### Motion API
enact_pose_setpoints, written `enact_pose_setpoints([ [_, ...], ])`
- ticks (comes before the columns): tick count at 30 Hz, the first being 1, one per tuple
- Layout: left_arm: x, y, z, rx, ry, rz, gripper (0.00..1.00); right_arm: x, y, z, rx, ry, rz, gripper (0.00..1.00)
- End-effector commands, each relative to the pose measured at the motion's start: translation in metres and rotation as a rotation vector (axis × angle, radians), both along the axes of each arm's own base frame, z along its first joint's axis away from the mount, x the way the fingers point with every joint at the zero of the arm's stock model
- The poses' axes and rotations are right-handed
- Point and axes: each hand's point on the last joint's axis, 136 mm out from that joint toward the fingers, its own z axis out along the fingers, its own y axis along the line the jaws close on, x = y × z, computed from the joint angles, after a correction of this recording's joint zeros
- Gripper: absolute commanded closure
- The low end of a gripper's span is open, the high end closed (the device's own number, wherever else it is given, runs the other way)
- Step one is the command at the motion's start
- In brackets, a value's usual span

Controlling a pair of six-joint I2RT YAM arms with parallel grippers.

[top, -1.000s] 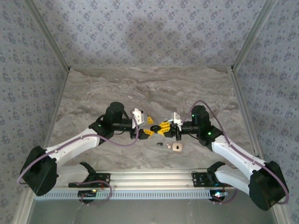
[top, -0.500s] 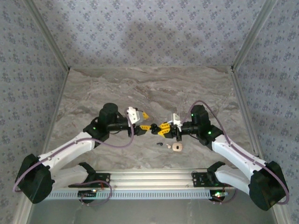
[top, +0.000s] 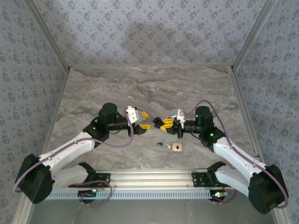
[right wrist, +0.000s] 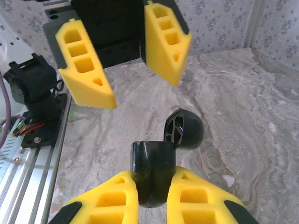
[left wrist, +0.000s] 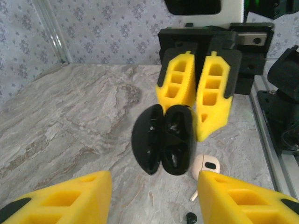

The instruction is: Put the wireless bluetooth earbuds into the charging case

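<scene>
The charging case [right wrist: 152, 172] I see is black and glossy, with its hinged lid [right wrist: 184, 128] swung open. My right gripper [right wrist: 152, 184] is shut on its body and holds it above the table [top: 140, 88]. In the left wrist view the case [left wrist: 175, 140] shows two dark hollows, between the right gripper's [left wrist: 194, 114] fingers. My left gripper [left wrist: 154, 196] faces it, open and holding nothing, a short gap away [top: 145, 120]. One tiny black earbud [top: 160, 143] lies on the table below [left wrist: 190, 217].
A small pale beige rounded piece [top: 176, 147] with a dark oval mark lies on the table beside the earbud [left wrist: 205, 165]. The aluminium rail [top: 149, 177] runs along the near edge. Patterned walls [top: 149, 32] close the back and sides.
My left arm drew back to the left and its gripper came away from the case. The right gripper, still holding the case, moved slightly away.
</scene>
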Motion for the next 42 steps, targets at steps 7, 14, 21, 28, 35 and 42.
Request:
enact_pose_setpoints([
  [7,-0.003,-0.007,0.011,-0.055,0.002,-0.048,0.5,-0.022,0.003,0.016,0.046,-0.053,0.121,0.86],
  [14,-0.018,-0.014,0.012,-0.043,0.048,-0.166,0.55,-0.032,0.004,-0.001,-0.076,-0.106,0.198,0.86],
  [21,-0.028,-0.018,0.007,-0.006,0.094,-0.245,0.58,-0.036,0.005,0.002,-0.093,-0.164,0.265,0.86],
  [28,-0.03,-0.022,0.002,0.025,0.111,-0.266,0.6,-0.037,0.007,0.006,-0.078,-0.191,0.29,0.86],
  [35,-0.03,-0.024,-0.005,0.048,0.131,-0.275,0.62,-0.037,0.009,0.009,-0.071,-0.2,0.3,0.86],
  [42,-0.031,-0.024,-0.005,0.052,0.131,-0.278,0.72,-0.037,0.009,0.009,-0.073,-0.206,0.305,0.86],
])
